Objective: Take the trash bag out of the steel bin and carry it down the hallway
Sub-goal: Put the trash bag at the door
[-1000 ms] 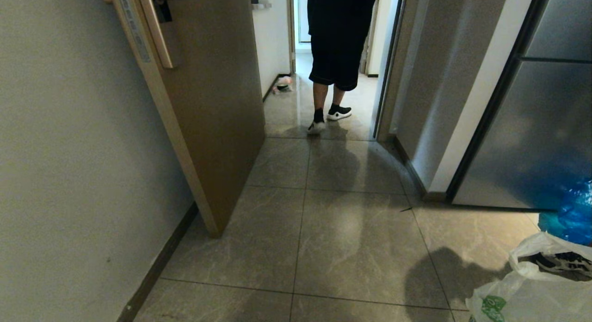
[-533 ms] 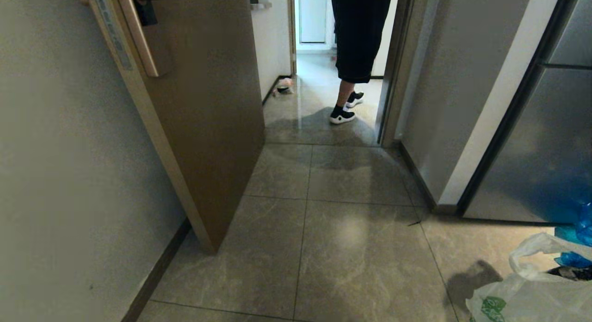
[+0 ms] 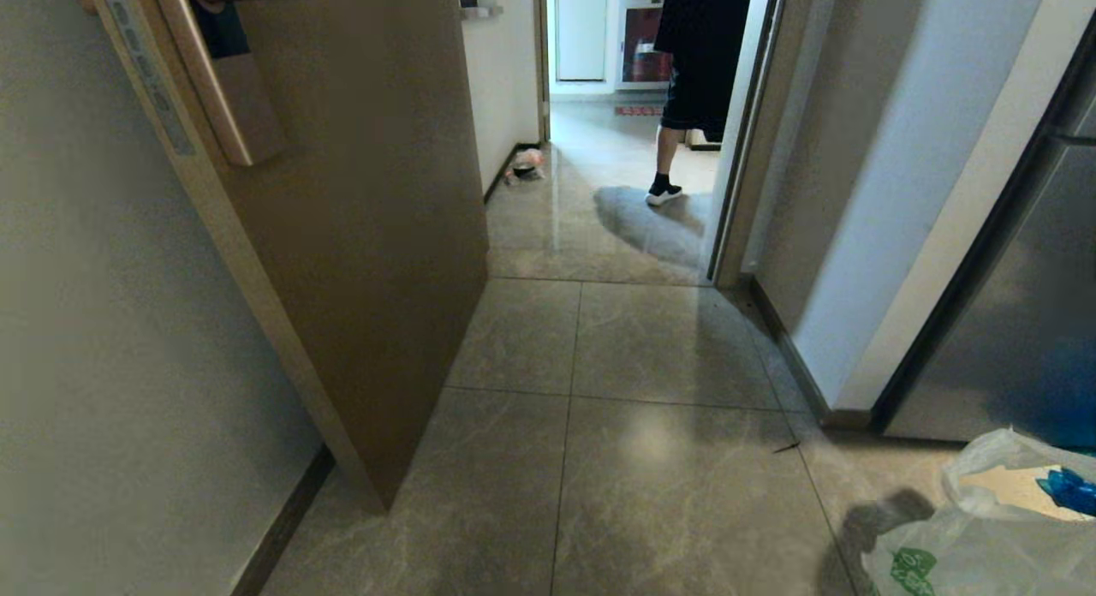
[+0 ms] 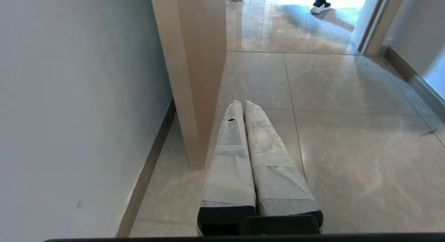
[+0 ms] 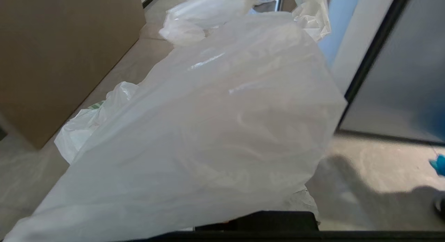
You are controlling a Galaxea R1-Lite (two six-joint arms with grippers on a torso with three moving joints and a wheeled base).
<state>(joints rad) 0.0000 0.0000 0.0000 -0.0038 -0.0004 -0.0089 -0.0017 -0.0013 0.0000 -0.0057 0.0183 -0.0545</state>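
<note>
The bag (image 5: pixel 208 130) drapes over the right gripper, clenched beneath it, right of the door (image 3: pixel 360 236). The left gripper (image 4: pixel 242 106) is closed, empty, beside the door. A person (image 3: pixel 698 82) stands beyond it.

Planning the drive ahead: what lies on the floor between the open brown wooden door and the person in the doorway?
Mostly bare grey marbled tiles, with a small dark bit on the right and a small pink-and-white object by the left wall, seen in the head view, between door and person.

text: none legible | trash bag (image 3: pixel 985 549): green printed logo, unreadable
</note>
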